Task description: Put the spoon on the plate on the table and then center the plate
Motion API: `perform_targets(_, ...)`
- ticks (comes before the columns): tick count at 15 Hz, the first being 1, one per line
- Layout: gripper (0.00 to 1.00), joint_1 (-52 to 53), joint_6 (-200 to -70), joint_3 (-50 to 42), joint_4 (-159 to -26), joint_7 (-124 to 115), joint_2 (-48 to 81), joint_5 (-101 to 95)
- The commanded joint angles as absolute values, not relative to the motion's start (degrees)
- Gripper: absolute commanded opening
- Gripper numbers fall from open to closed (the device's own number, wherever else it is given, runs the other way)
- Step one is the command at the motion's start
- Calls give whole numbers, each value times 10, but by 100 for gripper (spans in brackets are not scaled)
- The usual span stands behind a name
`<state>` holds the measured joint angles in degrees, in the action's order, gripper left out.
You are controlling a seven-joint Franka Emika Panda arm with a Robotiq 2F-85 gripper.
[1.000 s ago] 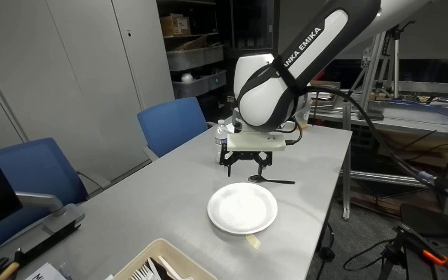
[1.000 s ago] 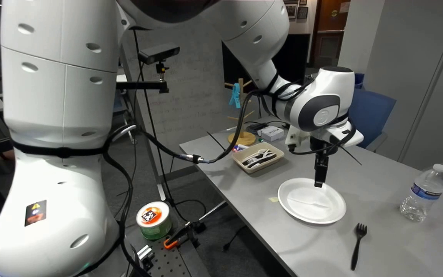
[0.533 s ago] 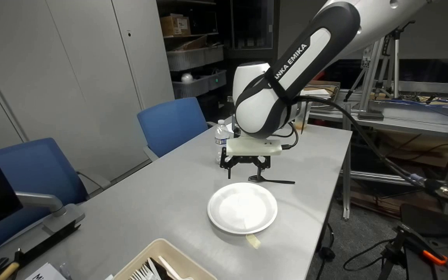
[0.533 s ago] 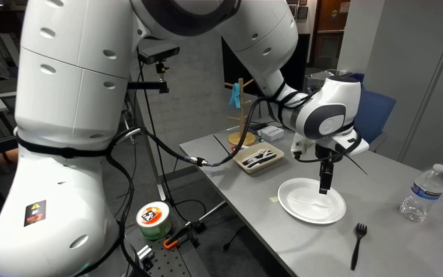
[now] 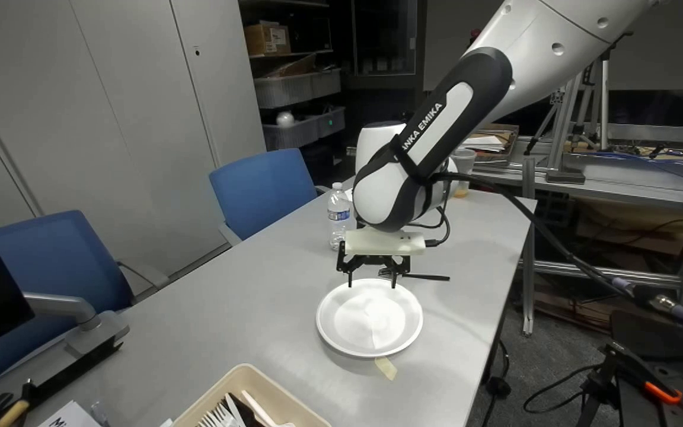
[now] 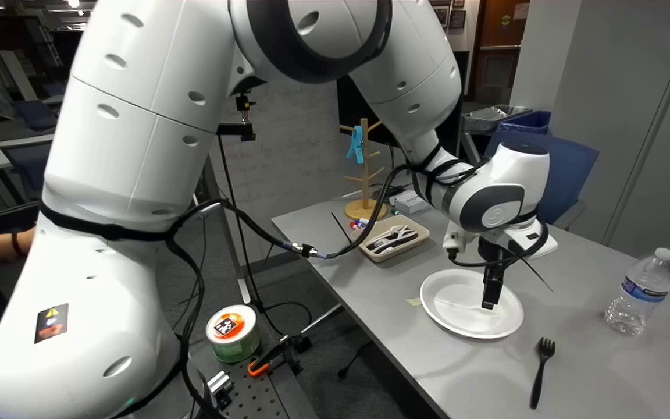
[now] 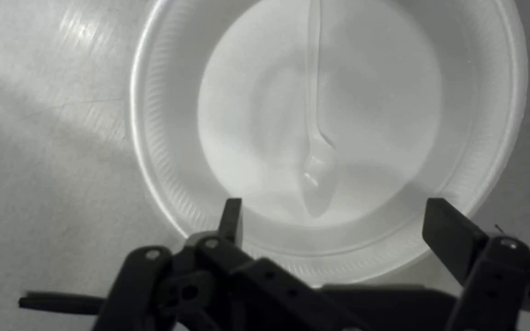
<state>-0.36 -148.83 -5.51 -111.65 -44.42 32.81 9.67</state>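
One round, plain white plate [image 7: 256, 101] with a shallow rim rests on the long, rectangular light grey table [image 5: 229, 320], nearer to one of its long edges. In the wrist view, one white plastic spoon [image 7: 313, 110] lies on the flat bottom of this plate, and its bowl points toward the side where the gripper [image 5: 372, 286] is. The gripper is black and is placed above the plate near its rim; its two fingers [image 7: 451, 239] stand wide apart, and the end of the spoon's bowl shows in the gap between them.

On the table near the plate lies one black plastic fork [image 6: 540, 375]. One clear plastic bottle [image 6: 642, 294] with a blue label stands upright, farther away. One short strip of pale yellow tape [image 5: 385, 367] is just beside the plate. One beige rectangular tray [image 5: 288, 403] holds several pieces of white and black cutlery [image 6: 394, 238], which I cannot count with certainty, being partly cut off or small. In an exterior view, two blue chairs [image 5: 264, 193] stand along the table.
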Motion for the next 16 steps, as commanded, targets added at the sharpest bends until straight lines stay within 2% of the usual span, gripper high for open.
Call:
perform_targets(1, 100, -15, -1495, -51, -1078, -415, 366, 122)
perform_targets(14, 100, 2, -1499, -54, -1037, -424, 432, 129)
perform_targets(15, 92, 3, -1499, -55, -1035, -424, 435, 129)
perform_targets(16, 74, 6, -1498, -57, -1034, -426, 437, 126)
